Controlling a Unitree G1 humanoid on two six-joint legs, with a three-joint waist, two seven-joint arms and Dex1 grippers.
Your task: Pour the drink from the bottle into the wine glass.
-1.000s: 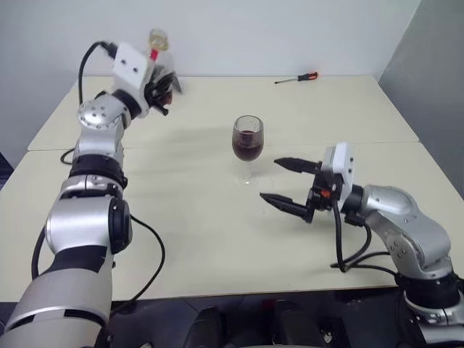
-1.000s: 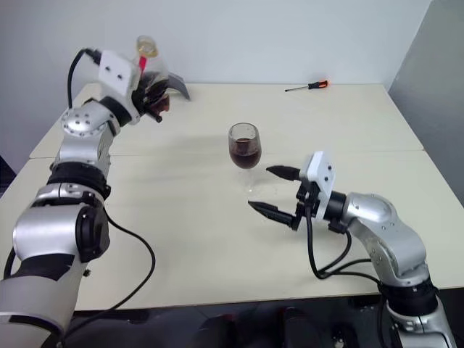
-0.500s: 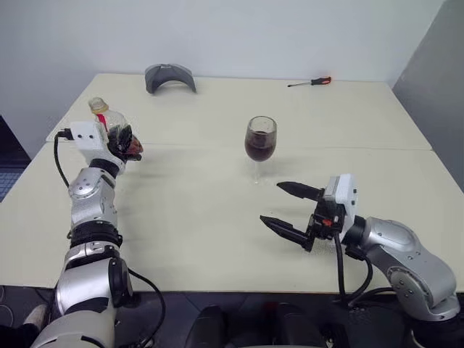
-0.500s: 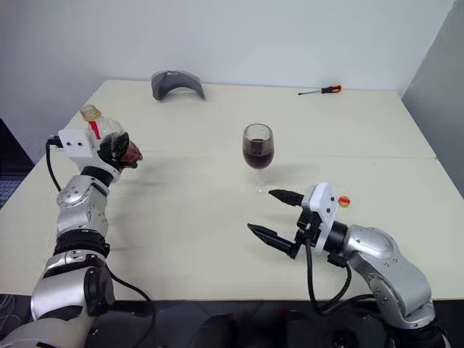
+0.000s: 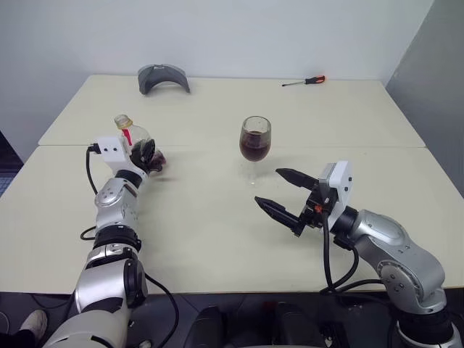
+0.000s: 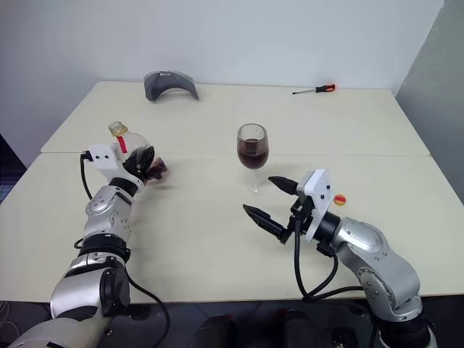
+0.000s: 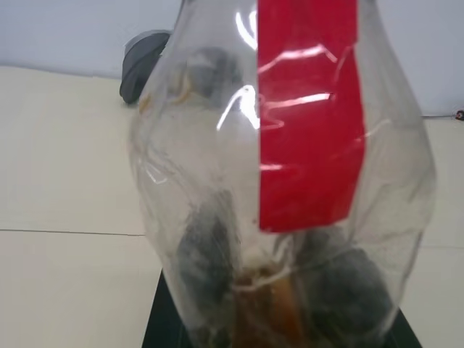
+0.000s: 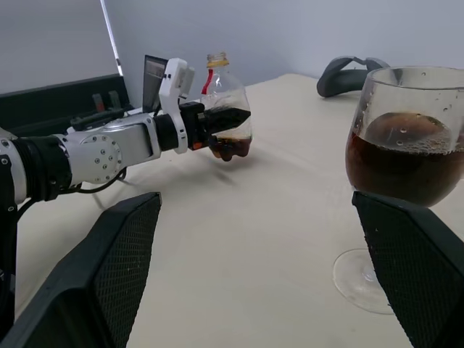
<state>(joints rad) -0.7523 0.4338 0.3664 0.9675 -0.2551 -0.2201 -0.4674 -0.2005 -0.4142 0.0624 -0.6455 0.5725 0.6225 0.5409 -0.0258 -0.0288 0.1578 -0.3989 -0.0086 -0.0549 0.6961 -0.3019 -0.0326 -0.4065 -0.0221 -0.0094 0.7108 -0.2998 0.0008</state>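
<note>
Tool tips first: your left tool [image 5: 148, 154] is clamped round the belly of the bottle [image 5: 138, 139], holding it upright over the left part of the table [image 5: 203, 239]. You can see a little dark drink [image 8: 230, 145] pooled at the bottle's base, with the rest of the clear body empty and a red strip running up to the neck. Your right tool [image 5: 284, 194] hangs released, its two black fingers spread wide and grasping nothing, pointing left just near of the wine glass [image 5: 254, 145]. That glass stands upright at the table's middle, roughly half full of dark liquid, apart from both tools. At the far edge you have a grey curved object [image 5: 163, 77] to the left and a red-handled screwdriver [image 5: 303, 81] to the right.
</note>
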